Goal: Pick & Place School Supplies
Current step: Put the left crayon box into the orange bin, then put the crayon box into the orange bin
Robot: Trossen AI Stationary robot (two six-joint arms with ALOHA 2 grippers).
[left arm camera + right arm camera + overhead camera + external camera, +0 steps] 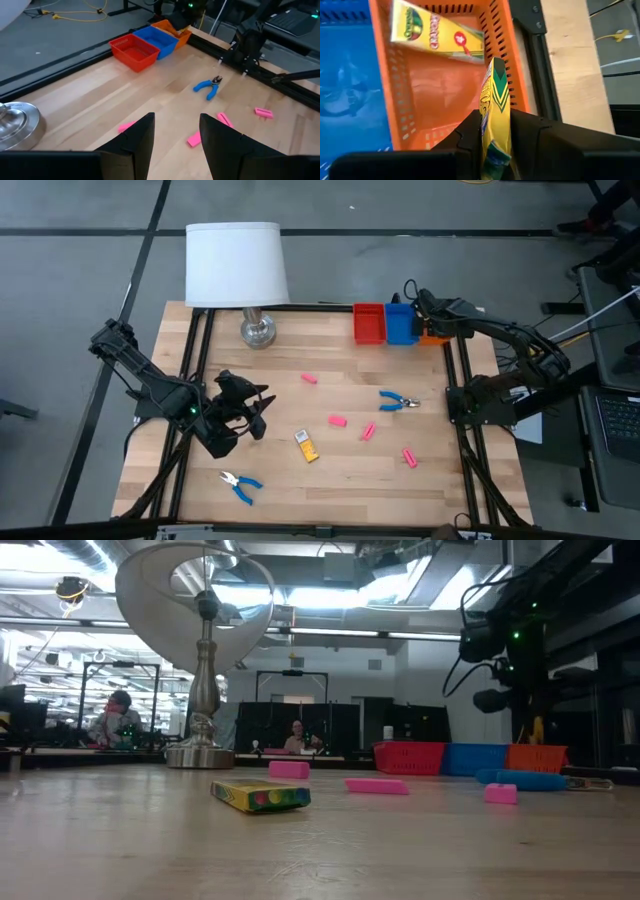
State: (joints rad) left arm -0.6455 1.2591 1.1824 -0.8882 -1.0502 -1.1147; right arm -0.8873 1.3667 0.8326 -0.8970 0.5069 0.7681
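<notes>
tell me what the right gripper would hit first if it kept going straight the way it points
Probably the floor of the orange plastic tray: the right gripper, shut on a yellow crayon box, points into it, just clear of the other crayon box lying there.

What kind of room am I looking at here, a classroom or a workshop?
Most likely a robotics lab or open workshop. Two robot arms are mounted on a wooden table with a black frame, cables trail over a bare concrete floor, and people sit at workstations under strip lighting in the background.
</notes>
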